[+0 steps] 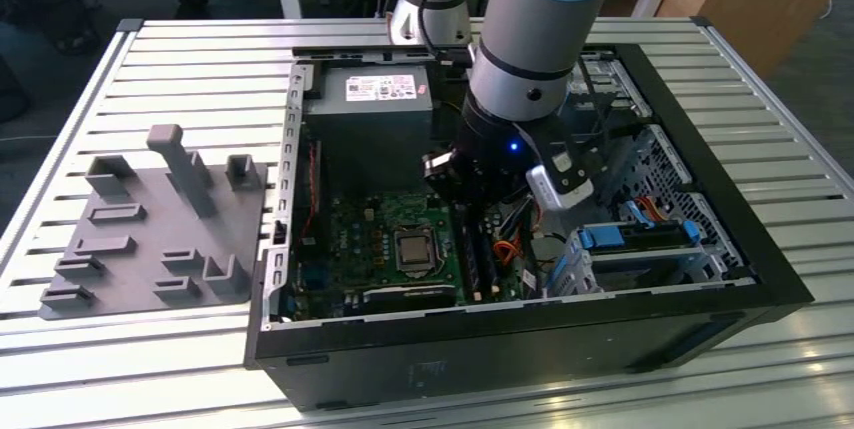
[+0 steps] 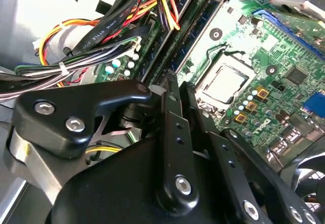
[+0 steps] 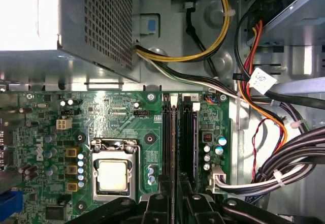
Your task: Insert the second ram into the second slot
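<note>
My gripper (image 1: 470,211) reaches down into the open computer case (image 1: 747,249), right over the memory slots (image 3: 186,132) beside the processor socket. In both wrist views its black fingers (image 2: 172,112) stand close together with only a narrow gap. A long, thin, dark stick, the second ram (image 3: 176,137), runs edge-on from between the fingertips along the second slot. In the second wrist view the second ram (image 2: 195,31) stretches away from the gripper (image 2: 179,88) in line with the slots. How deep it sits in the slot cannot be told. The gripper (image 3: 177,186) is level with the slot tops.
The processor socket (image 3: 112,176) lies beside the slots, and the grey power supply (image 3: 76,21) stands beyond them. Bundles of black, red and yellow cables (image 3: 284,168) crowd the other side. A grey holder block (image 1: 147,229) rests on the slatted table at the exterior view's left.
</note>
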Robot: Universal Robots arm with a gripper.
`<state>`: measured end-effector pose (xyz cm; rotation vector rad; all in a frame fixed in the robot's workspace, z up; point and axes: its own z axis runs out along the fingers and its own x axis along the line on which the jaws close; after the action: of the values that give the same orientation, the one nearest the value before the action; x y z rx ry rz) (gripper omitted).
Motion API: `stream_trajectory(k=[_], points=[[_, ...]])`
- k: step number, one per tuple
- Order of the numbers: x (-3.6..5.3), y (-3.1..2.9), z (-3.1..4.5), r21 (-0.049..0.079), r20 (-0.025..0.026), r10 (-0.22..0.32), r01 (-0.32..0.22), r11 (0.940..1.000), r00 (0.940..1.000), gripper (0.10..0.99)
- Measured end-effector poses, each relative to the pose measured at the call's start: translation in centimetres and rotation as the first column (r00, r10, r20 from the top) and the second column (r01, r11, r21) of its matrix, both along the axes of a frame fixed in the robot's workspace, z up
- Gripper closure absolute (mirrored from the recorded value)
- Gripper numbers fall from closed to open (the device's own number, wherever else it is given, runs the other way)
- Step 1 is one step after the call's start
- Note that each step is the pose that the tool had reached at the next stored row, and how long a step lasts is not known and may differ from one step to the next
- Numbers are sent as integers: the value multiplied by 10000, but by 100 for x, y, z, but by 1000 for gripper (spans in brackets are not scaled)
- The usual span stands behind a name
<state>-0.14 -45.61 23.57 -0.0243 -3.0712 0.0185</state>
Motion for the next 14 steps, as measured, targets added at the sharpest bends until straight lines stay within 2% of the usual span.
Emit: stream_trajectory(k=[2, 3, 9, 14], points=[[0, 0, 3, -4, -1, 0, 0, 10000, 10000, 890], [0, 0, 3, -3, -1, 0, 0, 10000, 10000, 961], [0, 0, -48, -3, 15, 1, -1, 10000, 10000, 961], [0, 0, -120, -3, 18, 1, -1, 10000, 10000, 961]])
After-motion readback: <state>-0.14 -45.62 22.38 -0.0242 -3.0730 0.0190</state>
